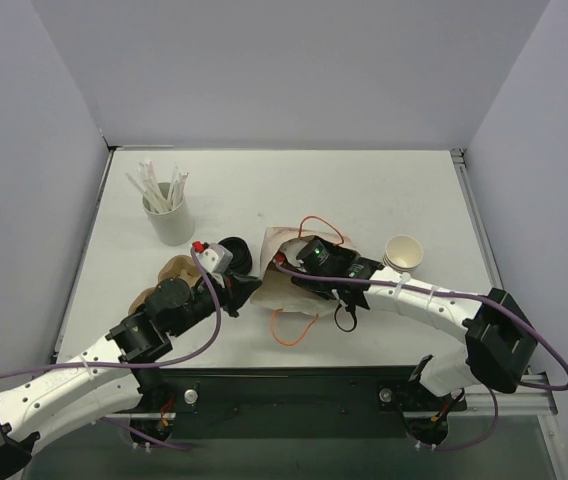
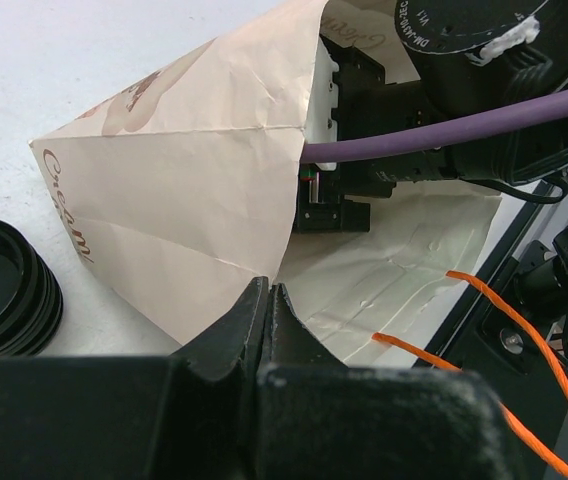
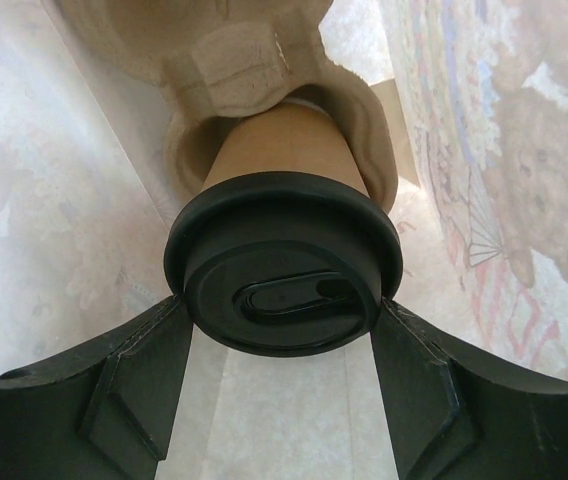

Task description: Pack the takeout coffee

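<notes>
So, right gripper (image 3: pixel 279 312) first: its two black fingers (image 3: pixel 134 390) are clamped on either side of the black lid of the takeout coffee (image 3: pixel 282 255), touching the rim on both sides. The brown cup body is pushed into a moulded pulp carrier (image 3: pixel 234 70), and the whole lot is inside the paper bag (image 3: pixel 54 200), with printed bag walls on both sides of the wrist view. The coffee is standing upright in the bag, lid facing the camera.

Left gripper (image 2: pixel 266 305) has its jaws pinched together on the lower edge of the bag's mouth, right where the paper folds. Through that open mouth you can see the right arm and its purple cable (image 2: pixel 464 125) reaching in.

Going outward, an orange handle (image 2: pixel 504 320) loops off the bag, and a stack of black lids (image 2: pixel 4 290) sits just beside it on the white table (image 1: pixel 364 200). From above there's a white cup of straws (image 1: pixel 172 222) off to the left and some lidless paper cups (image 1: pixel 404 252) stacked upright near the bag's right.
</notes>
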`<state>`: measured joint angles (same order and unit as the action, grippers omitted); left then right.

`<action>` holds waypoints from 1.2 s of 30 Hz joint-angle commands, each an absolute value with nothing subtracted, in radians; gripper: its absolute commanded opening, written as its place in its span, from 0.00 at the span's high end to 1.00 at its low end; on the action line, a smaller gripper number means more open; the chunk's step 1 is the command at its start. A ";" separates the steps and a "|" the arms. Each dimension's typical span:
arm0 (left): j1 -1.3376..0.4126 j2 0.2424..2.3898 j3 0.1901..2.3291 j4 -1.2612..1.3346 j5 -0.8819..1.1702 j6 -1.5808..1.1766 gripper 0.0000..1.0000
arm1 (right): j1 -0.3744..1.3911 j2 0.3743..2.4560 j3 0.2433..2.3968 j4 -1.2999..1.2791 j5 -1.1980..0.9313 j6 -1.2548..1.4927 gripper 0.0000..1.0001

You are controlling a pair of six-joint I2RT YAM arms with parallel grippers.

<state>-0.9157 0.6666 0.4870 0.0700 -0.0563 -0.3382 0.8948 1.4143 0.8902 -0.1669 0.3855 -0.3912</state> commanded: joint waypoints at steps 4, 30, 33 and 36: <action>-0.920 0.667 0.545 0.041 -0.049 -0.359 1.00 | 0.865 1.479 0.868 -0.190 0.388 -0.334 0.47; -0.920 0.699 0.561 0.066 -0.051 -0.365 1.00 | 0.830 1.513 0.916 -0.167 0.354 -0.322 0.36; -0.920 0.707 0.563 0.074 -0.051 -0.365 1.00 | 0.827 1.496 0.911 -0.153 0.341 -0.325 0.28; -0.920 0.716 0.566 0.072 -0.049 -0.367 1.00 | 0.828 1.490 0.910 -0.150 0.337 -0.331 0.21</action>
<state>-0.9157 0.7094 0.5175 0.0566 -0.0708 -0.3565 0.8497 1.4887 0.9215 -0.1253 0.3695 -0.3740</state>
